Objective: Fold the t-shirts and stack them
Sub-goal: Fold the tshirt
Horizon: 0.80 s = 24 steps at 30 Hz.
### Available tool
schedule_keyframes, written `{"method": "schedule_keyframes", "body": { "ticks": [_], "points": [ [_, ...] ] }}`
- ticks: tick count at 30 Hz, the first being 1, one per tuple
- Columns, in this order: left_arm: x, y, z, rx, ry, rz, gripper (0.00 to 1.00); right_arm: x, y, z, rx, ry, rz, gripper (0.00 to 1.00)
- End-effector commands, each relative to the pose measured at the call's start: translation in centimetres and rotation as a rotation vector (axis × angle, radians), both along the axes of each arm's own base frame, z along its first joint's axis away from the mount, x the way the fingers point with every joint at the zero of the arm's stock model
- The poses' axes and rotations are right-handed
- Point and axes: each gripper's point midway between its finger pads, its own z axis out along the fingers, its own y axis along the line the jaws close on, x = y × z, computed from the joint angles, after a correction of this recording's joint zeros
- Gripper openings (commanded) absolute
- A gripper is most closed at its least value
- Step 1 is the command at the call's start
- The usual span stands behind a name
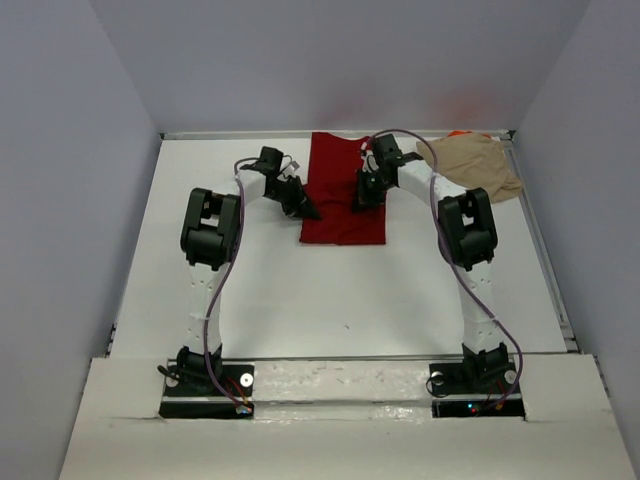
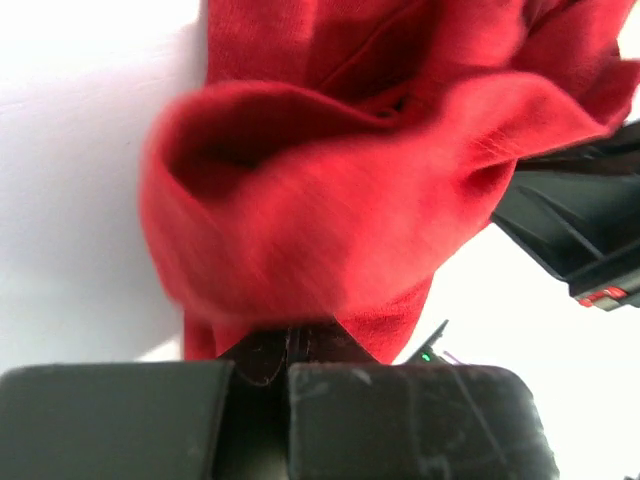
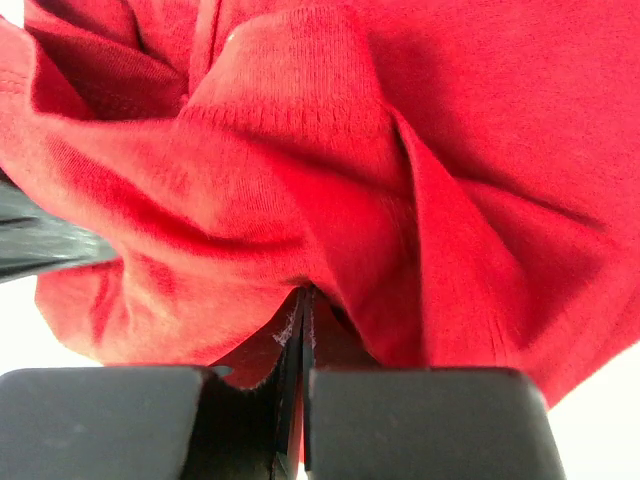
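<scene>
The dark red t-shirt (image 1: 340, 190) lies as a long folded strip at the back middle of the table. My left gripper (image 1: 305, 208) is at its left edge and my right gripper (image 1: 362, 195) at its right side. In the left wrist view the red cloth (image 2: 330, 180) bunches over the shut left gripper (image 2: 290, 345), pinched between the jaws. In the right wrist view, folds of the same shirt (image 3: 330, 170) rise from the shut right gripper (image 3: 305, 300). A tan t-shirt (image 1: 478, 165) lies crumpled at the back right, with an orange sliver (image 1: 460, 133) behind it.
The white table (image 1: 300, 290) is walled by grey panels on the left, back and right. A metal rail (image 1: 545, 260) runs along its right edge. The right arm's black body (image 2: 580, 230) shows in the left wrist view, close beside the cloth.
</scene>
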Motion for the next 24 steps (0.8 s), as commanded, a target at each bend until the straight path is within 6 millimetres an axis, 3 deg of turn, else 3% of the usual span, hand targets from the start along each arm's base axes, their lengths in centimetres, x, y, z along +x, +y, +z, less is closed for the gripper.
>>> {"method": "schedule_keyframes", "body": {
  "ticks": [1,4,9,10,14,21,24],
  "points": [
    [1.5,2.1,5.8,0.141,-0.160,0.026,0.00,1.4,-2.5,4.3,-0.140,-0.140,-0.056,0.00],
    [1.3,3.2,6.3,0.199,-0.166,0.050,0.00,0.7,-3.2,4.1,-0.173,-0.106,-0.069,0.00],
    [-0.8,4.5,5.5,0.256,-0.155,0.033,0.00,-1.0,-3.8,3.6,-0.178,-0.091,-0.071,0.00],
    [-0.7,5.1,7.0,0.302,-0.225,0.055,0.00,-1.9,-3.8,4.0,-0.180,-0.110,-0.056,0.00],
    [1.3,7.8,12.2,0.464,-0.416,0.174,0.00,-1.5,-4.8,6.2,-0.207,-0.205,-0.084,0.00],
    [3.5,7.1,18.6,0.428,-0.595,0.189,0.00,-0.9,-5.4,10.4,-0.245,-0.339,-0.107,0.00],
    [4.6,5.8,19.8,0.380,-0.627,0.162,0.00,-0.1,-5.2,10.9,-0.253,-0.352,-0.097,0.00]
  ]
}}
